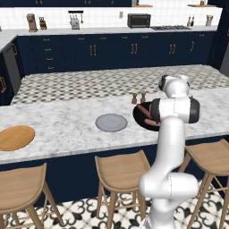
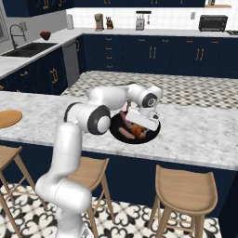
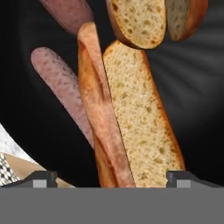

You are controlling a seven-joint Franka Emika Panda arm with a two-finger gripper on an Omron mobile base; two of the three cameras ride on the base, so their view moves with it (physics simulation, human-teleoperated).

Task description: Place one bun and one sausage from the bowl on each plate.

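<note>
Gripper [image 3: 111, 178], fingers spread wide on either side of a split bun [image 3: 131, 127] in the black bowl [image 2: 151, 133], not yet closed; whether the tips touch it is unclear. Sausages [image 3: 61, 87] lie alongside. Next: close and lift. Grey plate [image 1: 111, 122] and wooden plate [image 1: 16, 137], far left, sit empty.

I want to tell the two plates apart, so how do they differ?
The grey plate is pale grey and lies next to the black bowl; the wooden plate is orange-brown and lies far off at the counter's left end. Both are flat, round, similar in size, and bare.
</note>
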